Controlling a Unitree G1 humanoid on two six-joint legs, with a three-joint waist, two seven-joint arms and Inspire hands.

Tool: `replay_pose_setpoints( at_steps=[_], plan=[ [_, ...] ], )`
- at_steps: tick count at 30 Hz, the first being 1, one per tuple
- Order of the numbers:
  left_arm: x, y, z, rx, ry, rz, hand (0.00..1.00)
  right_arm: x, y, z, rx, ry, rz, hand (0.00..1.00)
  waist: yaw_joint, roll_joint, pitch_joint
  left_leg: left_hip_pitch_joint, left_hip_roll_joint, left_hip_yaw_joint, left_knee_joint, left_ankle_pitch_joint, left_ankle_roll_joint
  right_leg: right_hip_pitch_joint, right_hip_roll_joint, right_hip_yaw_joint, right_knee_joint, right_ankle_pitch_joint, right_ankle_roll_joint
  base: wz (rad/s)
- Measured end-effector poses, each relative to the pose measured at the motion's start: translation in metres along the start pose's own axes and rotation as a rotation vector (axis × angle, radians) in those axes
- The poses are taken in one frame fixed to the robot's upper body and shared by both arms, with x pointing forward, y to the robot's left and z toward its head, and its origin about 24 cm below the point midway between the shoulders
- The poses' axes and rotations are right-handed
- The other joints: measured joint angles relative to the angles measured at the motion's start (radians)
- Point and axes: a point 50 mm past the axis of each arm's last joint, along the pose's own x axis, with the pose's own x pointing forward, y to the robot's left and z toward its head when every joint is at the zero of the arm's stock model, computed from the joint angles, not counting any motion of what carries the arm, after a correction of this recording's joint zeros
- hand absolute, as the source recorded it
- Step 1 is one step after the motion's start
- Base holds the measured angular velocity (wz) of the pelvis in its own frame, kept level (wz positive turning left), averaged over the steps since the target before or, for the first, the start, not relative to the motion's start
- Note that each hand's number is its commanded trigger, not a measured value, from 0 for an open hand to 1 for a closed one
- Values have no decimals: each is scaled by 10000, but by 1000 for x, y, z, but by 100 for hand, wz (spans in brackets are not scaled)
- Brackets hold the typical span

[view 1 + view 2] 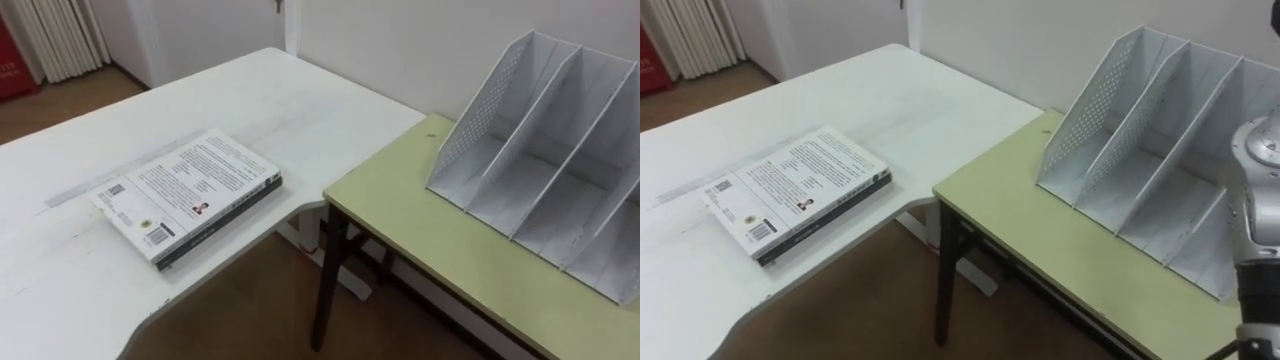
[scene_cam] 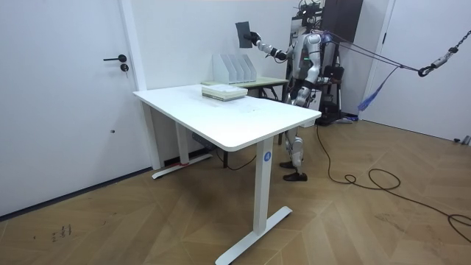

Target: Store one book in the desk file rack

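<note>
**Book held aloft, not yet in a slot**

Left eye view: the file rack (image 1: 540, 150) stands on the green-topped bench (image 1: 420, 220). Its slots are empty as far as they show. A stack of books (image 1: 190, 195) lies flat on the white bench (image 1: 60, 290), close to that bench's curved inner edge and well apart from the rack.

Room view: the robot stands behind the two benches, near the rack, with one arm stretched forward and up. I take this to be the right arm. The right hand (image 2: 255, 39) is closed on the near side edge of a dark book (image 2: 243, 32). The book is held roughly upright in the air, above the rack and clear of it. The left hand (image 2: 319, 82) sits low by the body, too small to read.

Right eye view: the rack's slanted dividers face the robot, and the right arm rises along the view's right edge and out at the top. That fits the raised book.

Judgement: the step in hand is the carry, with the book lifted and brought over the rack but not yet inserted. The next move calls for turning the book so that its flat faces run parallel to the dividers. It then has to come down, bottom edge first, between two walls without catching a divider's top. The hand should let go only once the book rests on the slot floor.
</note>
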Motion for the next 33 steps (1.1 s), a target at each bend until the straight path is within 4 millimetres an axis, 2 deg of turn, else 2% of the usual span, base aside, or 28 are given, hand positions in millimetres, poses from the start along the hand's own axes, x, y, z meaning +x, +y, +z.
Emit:
replay_pose_setpoints(
  at_steps=[9,13,24,30,33],
  plan=[
    [-1,3,1,60,31,-32,0,1,-1,-13,-509,363,140,100,-20,-67,1,23,5,5,4,0,0,9,-3,-5,-153,2,3,0],
    [-2,6,1,85,72,64,0,-2,3,-27,-1110,729,479,100,-42,-138,-9,30,9,-85,-13,-1,-2,131,11,-68,-151,8,-3,3],
    [-2,6,2,78,165,3,0,-7,6,-52,-1947,1562,1465,100,5,-135,-9,50,-14,-195,-71,0,-1,171,-14,-178,-159,8,-1,2],
    [-2,6,2,77,174,5,0,-9,10,-54,-2040,1665,2011,100,29,-122,1,125,-17,-224,-75,2,-2,234,-15,-183,-155,9,0,0],
    [-2,6,2,74,173,7,0,-10,11,-54,-2048,1669,2162,100,30,-120,42,192,-24,-229,-85,2,-1,309,-17,-182,-177,6,4,0]
  ],
)
